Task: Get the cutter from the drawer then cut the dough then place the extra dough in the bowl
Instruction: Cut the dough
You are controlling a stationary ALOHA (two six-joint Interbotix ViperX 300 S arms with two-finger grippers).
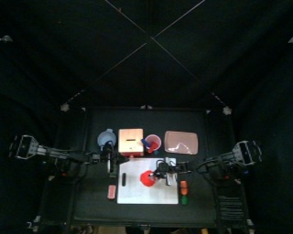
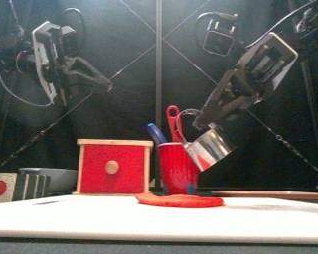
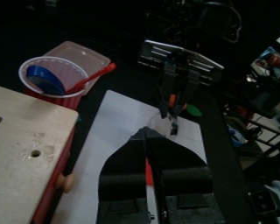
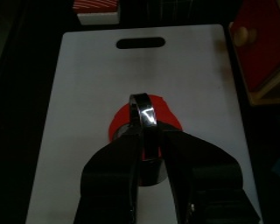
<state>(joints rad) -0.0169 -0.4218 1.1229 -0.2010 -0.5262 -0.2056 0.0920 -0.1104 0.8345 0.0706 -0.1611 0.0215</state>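
A flat red dough (image 1: 149, 178) lies on the white cutting board (image 1: 127, 169). My right gripper (image 4: 145, 131) is shut on the round metal cutter (image 2: 210, 145), gripping its wire handle (image 4: 143, 109). It holds the cutter tilted just above the dough (image 4: 122, 122), apart from it in the front view. The wooden box (image 2: 115, 167) stands behind the board, its red drawer front pushed in. To the left of the board my left gripper (image 3: 152, 144) hangs raised with its jaws together and nothing in them. The blue-grey bowl (image 1: 106, 139) sits at the back left.
A red cup (image 2: 175, 169) with a blue and a red knife stands beside the box. The pink tray (image 1: 182, 142) lies at the back right. Small toy foods lie at the board's left (image 1: 113, 190) and right (image 1: 186, 190) sides.
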